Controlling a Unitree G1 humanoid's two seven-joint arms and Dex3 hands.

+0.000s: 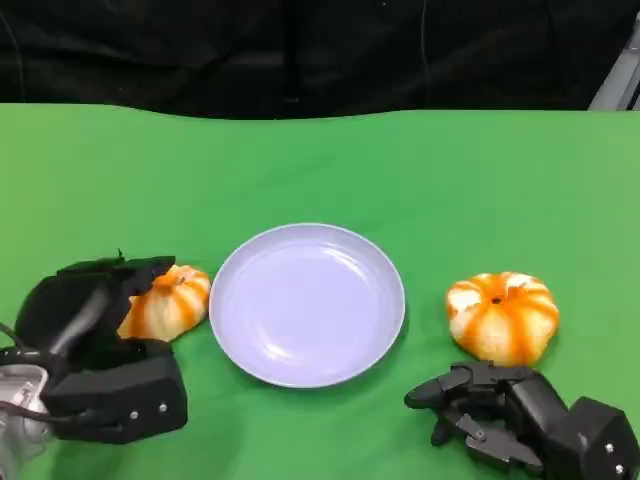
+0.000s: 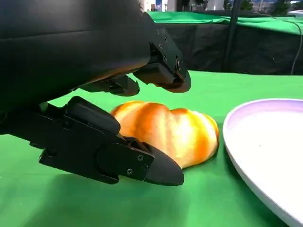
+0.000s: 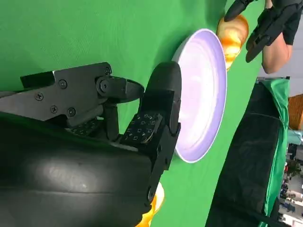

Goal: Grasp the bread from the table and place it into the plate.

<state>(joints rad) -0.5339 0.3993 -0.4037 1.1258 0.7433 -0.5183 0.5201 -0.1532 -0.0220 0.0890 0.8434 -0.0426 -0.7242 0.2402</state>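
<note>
Head view is looking down on the green table (image 1: 320,160), with the lilac plate (image 1: 307,303) sitting dead centre and nothing in it. Left hand (image 1: 100,340) is hunched over the bread on the left (image 1: 168,302), which is lying just beside the plate's rim, fingers cupping around it from above and the side. Left wrist view is showing what the head camera isn't: the bread (image 2: 170,132) is still resting on the cloth, one finger (image 2: 113,151) low along its near side, others (image 2: 161,75) hanging over the top with a gap, so it's looking spread around it, not gripping. Right hand (image 1: 520,415) is lying low with fingers loosely curled, holding nothing, close in front of the other bread (image 1: 502,315). Right wrist view is sideways, mostly showing hand shell (image 3: 94,156); that bread is just an orange sliver (image 3: 154,205) behind it.
</note>
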